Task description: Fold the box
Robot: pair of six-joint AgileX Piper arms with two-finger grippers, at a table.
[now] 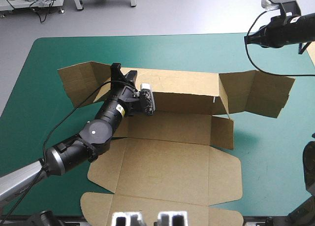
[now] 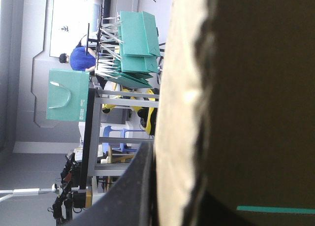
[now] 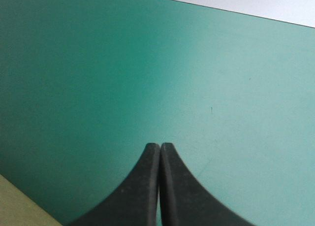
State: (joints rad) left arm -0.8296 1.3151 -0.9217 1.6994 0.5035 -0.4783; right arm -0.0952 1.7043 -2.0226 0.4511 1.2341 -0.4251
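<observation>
Brown board box (image 1: 167,157) lies centred on the table (image 1: 268,157), rear wall raised. We judge it light, stiff, creasing at scores. Left gripper (image 1: 123,73) clamps the wall's top edge; right gripper (image 3: 160,154) closed, empty.

**Figure: Item count at the workstation**

From my remote station I count one table (image 1: 266,53) and, lying on it, one brown box (image 1: 172,162), a single cut sheet. I count two end effectors: the left end effector (image 1: 118,71) and the right end effector (image 3: 160,146). On the right one I count two black fingers (image 3: 142,186); on the left I make out two.
</observation>
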